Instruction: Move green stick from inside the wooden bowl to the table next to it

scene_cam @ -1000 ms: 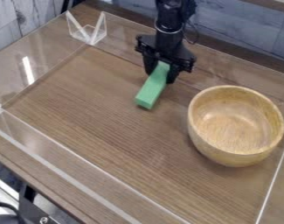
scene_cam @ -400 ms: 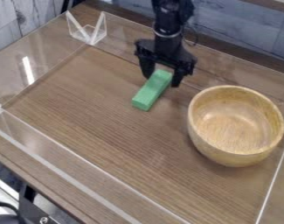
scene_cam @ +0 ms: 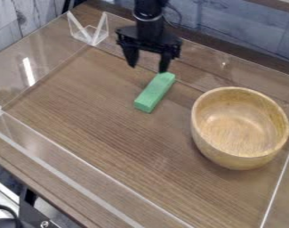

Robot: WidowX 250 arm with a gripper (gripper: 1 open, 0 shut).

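The wooden bowl [scene_cam: 239,128] contains nothing; beside it, apart from its rim, the green stick [scene_cam: 155,92] lies on the tabletop [scene_cam: 111,134], below the tool [scene_cam: 148,53], which is wide open, holding nothing

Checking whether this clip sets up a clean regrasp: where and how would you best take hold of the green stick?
The green stick lies flat on the table, longer than wide. I'd come from above and close across its middle, on the two long sides; the wooden bowl stands apart to its right in the picture, so both sides look reachable.
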